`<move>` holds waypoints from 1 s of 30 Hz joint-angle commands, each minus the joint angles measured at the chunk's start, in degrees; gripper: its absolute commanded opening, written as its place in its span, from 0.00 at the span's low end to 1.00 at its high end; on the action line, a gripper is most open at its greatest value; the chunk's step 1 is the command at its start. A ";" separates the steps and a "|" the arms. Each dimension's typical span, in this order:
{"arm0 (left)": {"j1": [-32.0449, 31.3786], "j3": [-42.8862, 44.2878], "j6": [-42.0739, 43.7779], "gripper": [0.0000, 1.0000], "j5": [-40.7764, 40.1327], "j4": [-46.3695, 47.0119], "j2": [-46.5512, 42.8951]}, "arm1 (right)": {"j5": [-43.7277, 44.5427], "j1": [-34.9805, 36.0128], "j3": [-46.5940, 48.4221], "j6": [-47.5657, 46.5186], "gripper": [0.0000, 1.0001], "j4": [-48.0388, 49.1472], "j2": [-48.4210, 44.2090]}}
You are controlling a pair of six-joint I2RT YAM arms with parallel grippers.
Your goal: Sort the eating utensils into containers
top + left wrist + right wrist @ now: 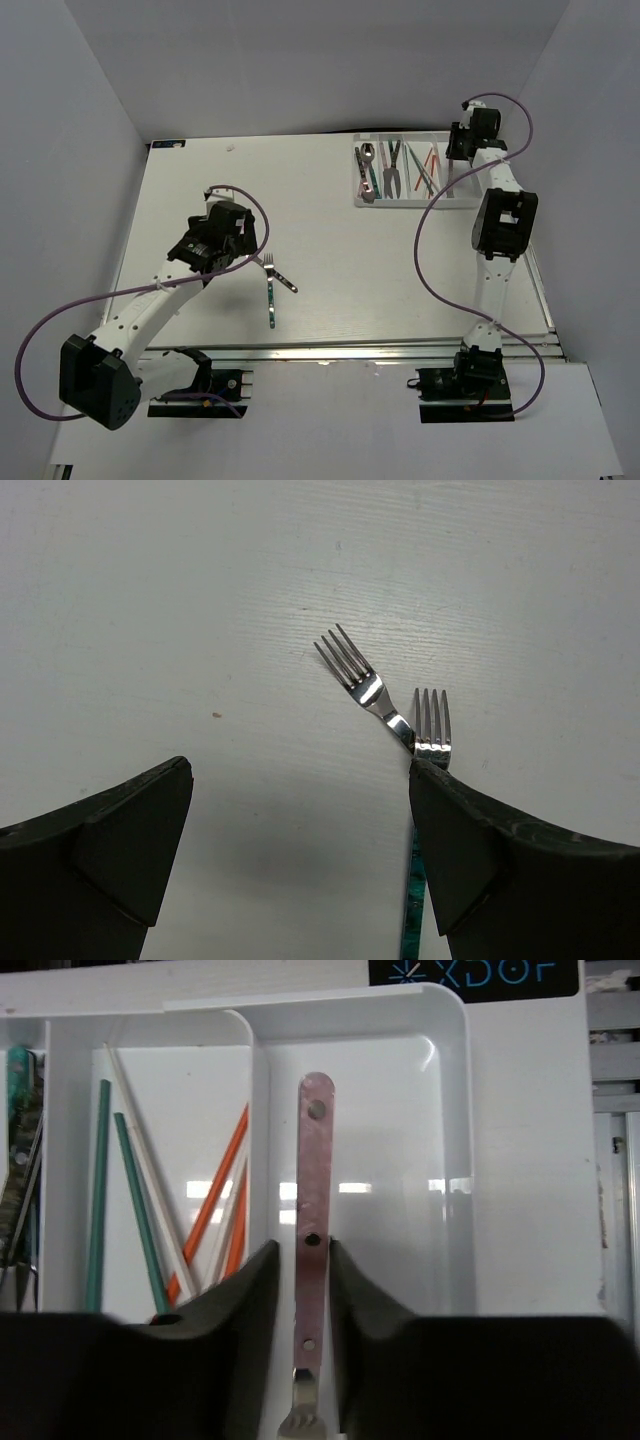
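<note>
I judge my right gripper [303, 1250], fingers narrowly parted off the pink-handled metal fork [316, 1160] lying in the white plastic tray's [455, 1160] end compartment, must lift clear, while the wide-open left gripper [298, 768] hovers over a teal-handled silver fork [431, 725].

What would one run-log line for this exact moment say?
left gripper: open beside teal-handled fork and second fork on table | right gripper: jaws slightly parted around pink-handled utensil in tray end compartment
</note>
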 commanded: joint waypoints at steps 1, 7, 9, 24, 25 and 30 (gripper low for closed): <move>0.25 -0.31 -0.15 0.98 0.26 0.71 0.53 | -0.65 0.25 -1.97 1.29 0.38 5.39 -3.60; 0.95 0.04 -1.03 0.98 -1.15 0.53 -0.52 | 1.45 2.26 -6.35 6.22 0.84 2.50 -14.21; 1.56 0.04 -1.82 0.98 -2.20 0.27 -0.87 | 9.34 7.76 -9.52 5.00 0.85 -0.04 -20.97; 12.46 0.83 -5.16 0.98 -8.36 -2.10 -4.48 | 2.60 52.16 -53.84 9.56 0.78 13.83 -38.43; 12.46 0.92 -4.99 0.98 -8.18 -2.02 -4.39 | 2.25 53.23 -53.49 9.91 0.71 13.57 -37.63; 12.46 0.48 -4.20 0.98 -6.52 -1.40 -4.74 | 0.58 57.89 -51.38 10.09 0.62 11.73 -31.49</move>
